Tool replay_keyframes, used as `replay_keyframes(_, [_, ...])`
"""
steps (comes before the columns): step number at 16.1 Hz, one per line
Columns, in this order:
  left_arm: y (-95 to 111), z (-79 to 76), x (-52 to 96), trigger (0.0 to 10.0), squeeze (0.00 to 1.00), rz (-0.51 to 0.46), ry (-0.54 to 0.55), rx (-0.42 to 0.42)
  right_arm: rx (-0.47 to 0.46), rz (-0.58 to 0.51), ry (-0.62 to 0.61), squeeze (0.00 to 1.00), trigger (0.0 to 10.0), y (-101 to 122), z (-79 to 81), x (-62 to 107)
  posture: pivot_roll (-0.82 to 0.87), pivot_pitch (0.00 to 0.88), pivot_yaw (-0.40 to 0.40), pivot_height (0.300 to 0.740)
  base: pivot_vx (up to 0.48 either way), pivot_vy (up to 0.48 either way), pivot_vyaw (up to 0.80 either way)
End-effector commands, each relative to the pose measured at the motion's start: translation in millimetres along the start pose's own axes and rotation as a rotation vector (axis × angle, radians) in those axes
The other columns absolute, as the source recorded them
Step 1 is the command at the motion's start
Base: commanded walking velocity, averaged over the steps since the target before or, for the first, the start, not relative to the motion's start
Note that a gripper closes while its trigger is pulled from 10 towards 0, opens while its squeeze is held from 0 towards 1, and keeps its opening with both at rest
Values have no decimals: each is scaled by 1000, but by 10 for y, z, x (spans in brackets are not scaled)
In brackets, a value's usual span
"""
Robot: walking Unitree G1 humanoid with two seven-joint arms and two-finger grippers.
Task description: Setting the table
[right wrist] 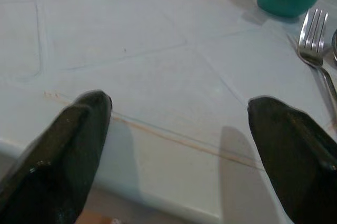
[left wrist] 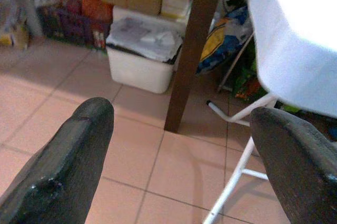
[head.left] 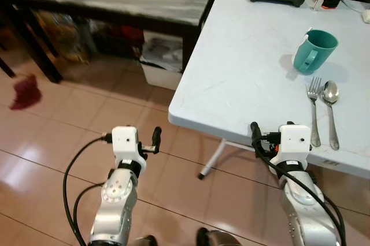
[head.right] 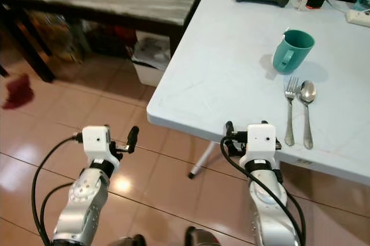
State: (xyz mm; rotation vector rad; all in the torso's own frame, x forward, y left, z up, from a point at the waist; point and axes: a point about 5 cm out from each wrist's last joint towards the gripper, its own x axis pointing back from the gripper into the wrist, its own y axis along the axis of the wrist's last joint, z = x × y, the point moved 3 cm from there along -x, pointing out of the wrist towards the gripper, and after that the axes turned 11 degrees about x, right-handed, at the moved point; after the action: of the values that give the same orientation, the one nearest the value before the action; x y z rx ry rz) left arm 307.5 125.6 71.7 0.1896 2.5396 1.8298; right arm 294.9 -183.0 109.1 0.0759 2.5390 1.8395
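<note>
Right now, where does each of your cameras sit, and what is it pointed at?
Head eyes: look down at both silver arms and the white table with teal mug, fork, spoon.
Left wrist: open left gripper over tiled floor, facing a white bin.
Right wrist: open right gripper at the table edge.
Shared: mug and fork, head and right wrist.

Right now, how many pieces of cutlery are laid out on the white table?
2. A fork and a spoon lie side by side on the white table, just in front of the teal mug, spoon on the right.
</note>
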Motion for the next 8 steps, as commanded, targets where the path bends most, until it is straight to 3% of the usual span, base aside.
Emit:
replay_keyframes(1, [21,16,22,10000,0,-21,21,16,25,7,-1,0,10000,15,-55,2,-221,193,-83,740,0,0,0])
replay_keyframes(4, [2,-31,15,10000,0,-42,26,36,87,-13,-25,0,10000,132,-173,-67,-246,170,-152,740,0,0,0])
replay_keyframes(8, [370,-259,-105,10000,0,-183,-41,21,148,-122,-91,0,10000,413,-307,-163,-251,128,-133,740,0,0,0])
